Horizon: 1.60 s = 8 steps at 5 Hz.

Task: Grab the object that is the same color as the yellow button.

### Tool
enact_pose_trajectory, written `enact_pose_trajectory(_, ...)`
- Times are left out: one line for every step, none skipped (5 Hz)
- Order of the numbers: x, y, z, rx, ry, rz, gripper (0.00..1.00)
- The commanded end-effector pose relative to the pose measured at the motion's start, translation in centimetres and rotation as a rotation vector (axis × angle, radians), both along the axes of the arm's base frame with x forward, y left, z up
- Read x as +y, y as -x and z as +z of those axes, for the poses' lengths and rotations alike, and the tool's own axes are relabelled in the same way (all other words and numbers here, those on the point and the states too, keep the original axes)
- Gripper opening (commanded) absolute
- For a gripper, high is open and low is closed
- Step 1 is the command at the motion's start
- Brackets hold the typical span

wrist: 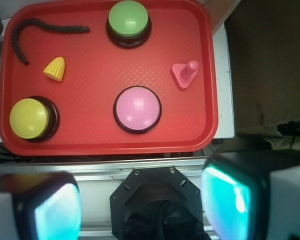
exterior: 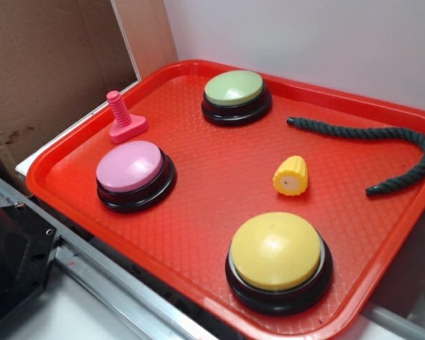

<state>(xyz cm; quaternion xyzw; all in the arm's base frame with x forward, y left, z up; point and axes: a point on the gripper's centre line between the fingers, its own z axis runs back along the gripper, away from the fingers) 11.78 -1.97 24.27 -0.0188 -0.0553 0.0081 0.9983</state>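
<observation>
Yellow button (exterior: 278,251) nearest; ridged yellow corn stub (exterior: 291,176) beyond

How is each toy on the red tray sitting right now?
toy corn: on its side, untouched.
yellow button: upright, nothing on it.
pink button: upright.
green button: upright.
pink bolt: standing, head down.
rope: lying curved.
end effector: open, off the tray.

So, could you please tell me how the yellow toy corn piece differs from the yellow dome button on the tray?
The toy corn piece is far smaller than the yellow dome button. The corn has ridged kernel sides; the button's dome is smooth. The corn lies on its side, pale cut end showing; the button sits upright on a black base. Both are yellow and rest on the red tray.
</observation>
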Motion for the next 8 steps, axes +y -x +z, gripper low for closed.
enact_pose_trajectory(0.0, 0.0, 0.0, 0.0, 0.0, 0.0, 1.0)
enact_pose_trajectory(-0.9, -1.4, 1.6, -0.05, 0.008, -0.029, 1.0)
enact_pose_trajectory(-2.0, -4.3, 4.0, -0.09, 0.0, -0.087, 1.0)
enact_pose_trajectory(-4.7, -8.9, 5.5, -0.173, 0.03, -0.185, 1.0)
enact_pose_trajectory(-10.2, -13.7, 4.1, -0.154, -0.027, -0.26, 1.0)
enact_pose_trajectory(-14.3, -16.7, -0.6, -0.071, 0.007, -0.204, 1.0)
enact_pose_trajectory(-16.3, -17.4, -5.3, 0.062, 0.058, -0.002, 1.0)
enact_pose_trajectory(-16.2, -16.6, -7.7, 0.135, 0.117, 0.103, 1.0)
